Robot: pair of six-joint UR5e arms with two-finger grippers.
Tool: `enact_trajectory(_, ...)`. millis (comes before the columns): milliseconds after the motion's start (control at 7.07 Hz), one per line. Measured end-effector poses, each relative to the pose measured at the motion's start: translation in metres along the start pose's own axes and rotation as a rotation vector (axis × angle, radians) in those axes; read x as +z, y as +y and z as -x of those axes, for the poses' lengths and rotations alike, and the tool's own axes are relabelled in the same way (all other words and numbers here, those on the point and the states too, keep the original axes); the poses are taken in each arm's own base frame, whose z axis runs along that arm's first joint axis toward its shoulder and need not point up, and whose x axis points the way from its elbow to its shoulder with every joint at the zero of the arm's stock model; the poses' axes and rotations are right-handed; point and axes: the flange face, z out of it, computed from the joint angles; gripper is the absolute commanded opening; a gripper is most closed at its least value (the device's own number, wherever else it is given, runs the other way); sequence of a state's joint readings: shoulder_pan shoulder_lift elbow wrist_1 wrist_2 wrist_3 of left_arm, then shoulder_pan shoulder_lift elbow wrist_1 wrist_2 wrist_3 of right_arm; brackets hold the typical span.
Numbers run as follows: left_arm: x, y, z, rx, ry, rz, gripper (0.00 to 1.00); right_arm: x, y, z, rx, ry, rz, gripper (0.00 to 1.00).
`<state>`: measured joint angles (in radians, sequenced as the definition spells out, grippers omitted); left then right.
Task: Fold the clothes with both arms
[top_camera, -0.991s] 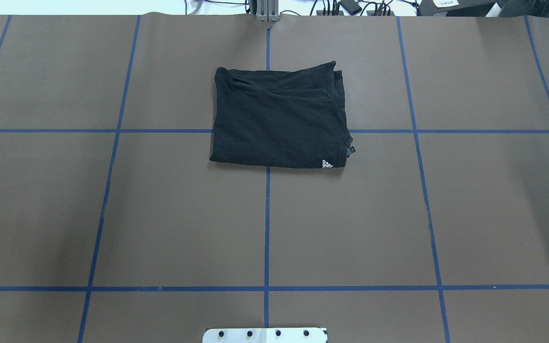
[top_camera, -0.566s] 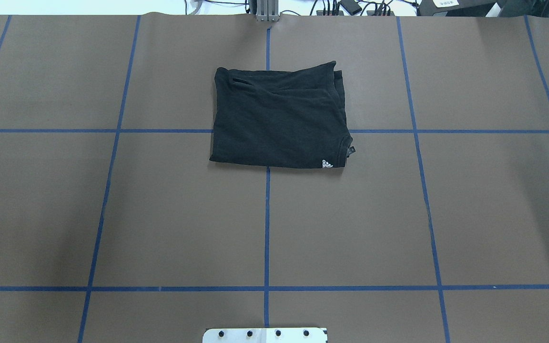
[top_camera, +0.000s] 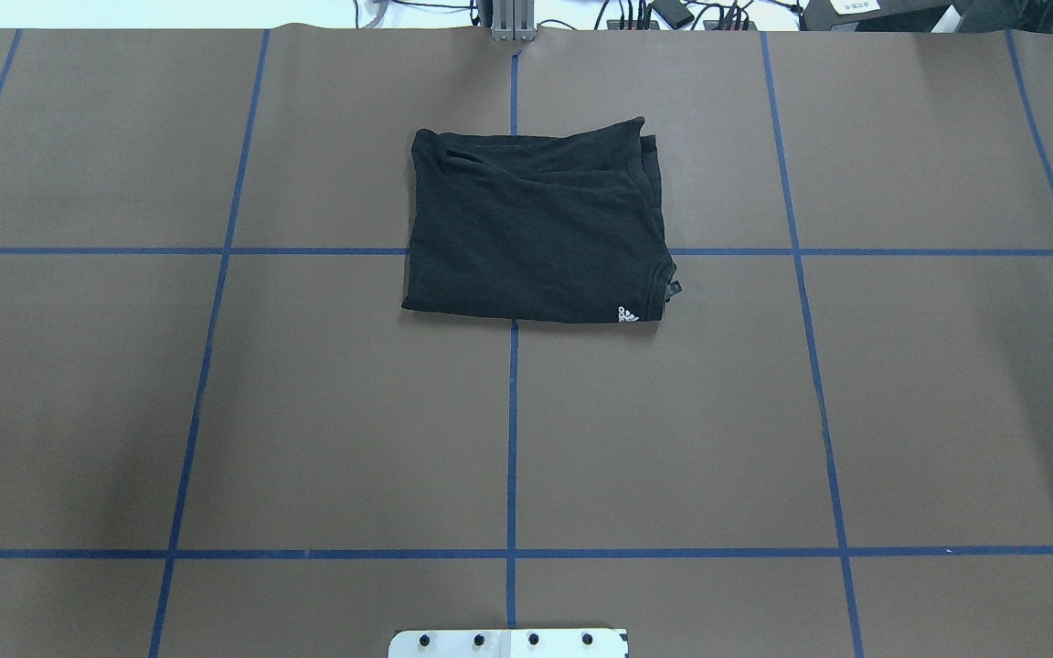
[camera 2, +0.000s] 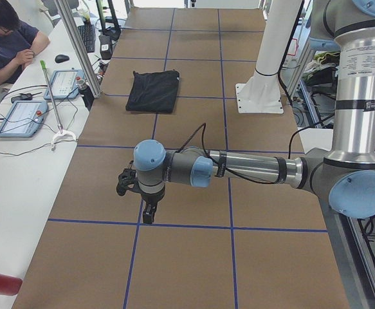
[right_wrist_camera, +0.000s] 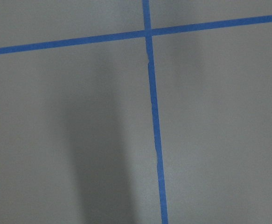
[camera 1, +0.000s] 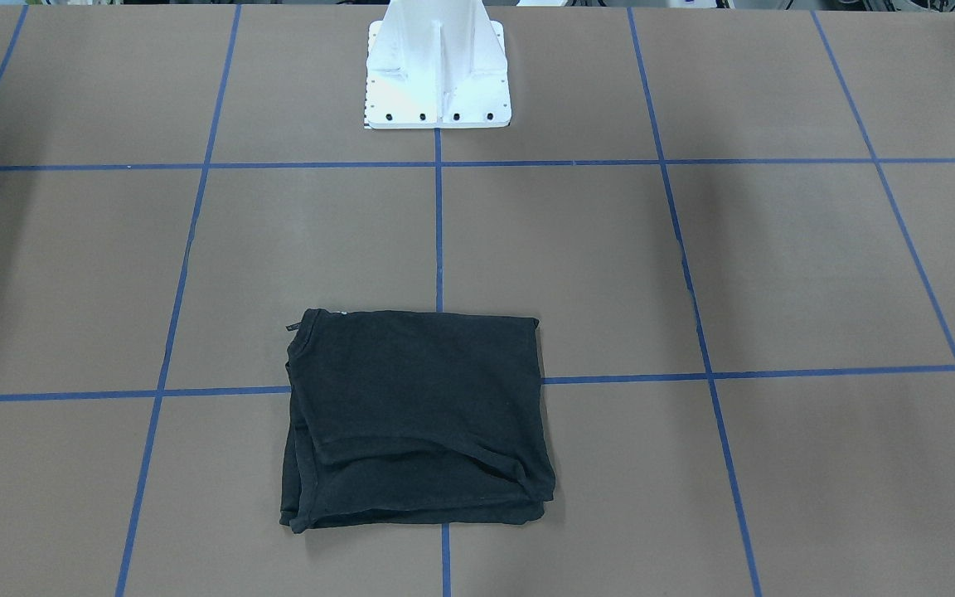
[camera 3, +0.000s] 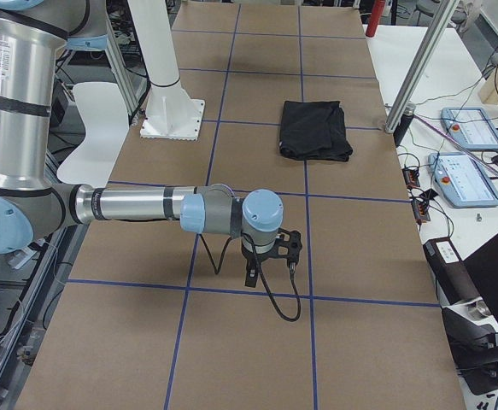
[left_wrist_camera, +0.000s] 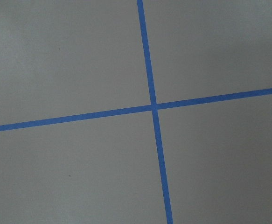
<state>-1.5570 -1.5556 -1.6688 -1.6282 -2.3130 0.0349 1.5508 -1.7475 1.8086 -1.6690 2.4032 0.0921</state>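
Observation:
The black T-shirt (top_camera: 536, 228) lies folded into a neat rectangle on the brown table, at the centre towards the far side; it also shows in the front view (camera 1: 415, 414). Its large printed logo is hidden; only a small white mark (top_camera: 627, 313) shows at one corner. Neither arm is in the overhead or front views. My left gripper (camera 2: 147, 215) shows only in the exterior left view, hanging over the table far from the shirt (camera 2: 153, 91). My right gripper (camera 3: 253, 275) shows only in the exterior right view, also far from the shirt (camera 3: 315, 130). I cannot tell whether either is open or shut.
The white pedestal base (camera 1: 438, 75) stands at the robot's side of the table. Blue tape lines (top_camera: 512, 429) grid the brown surface. A seated operator (camera 2: 4, 38) and control tablets (camera 2: 20, 119) are at a side bench beyond the far edge.

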Motion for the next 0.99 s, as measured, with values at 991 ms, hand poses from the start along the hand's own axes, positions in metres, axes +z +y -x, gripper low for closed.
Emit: enact_trajectory(991,0.005,-0.012,0.004,0.001,0.000,0.004,1.00,-0.001,-0.002,0.001,-0.001,0.000,-0.003,1.00)
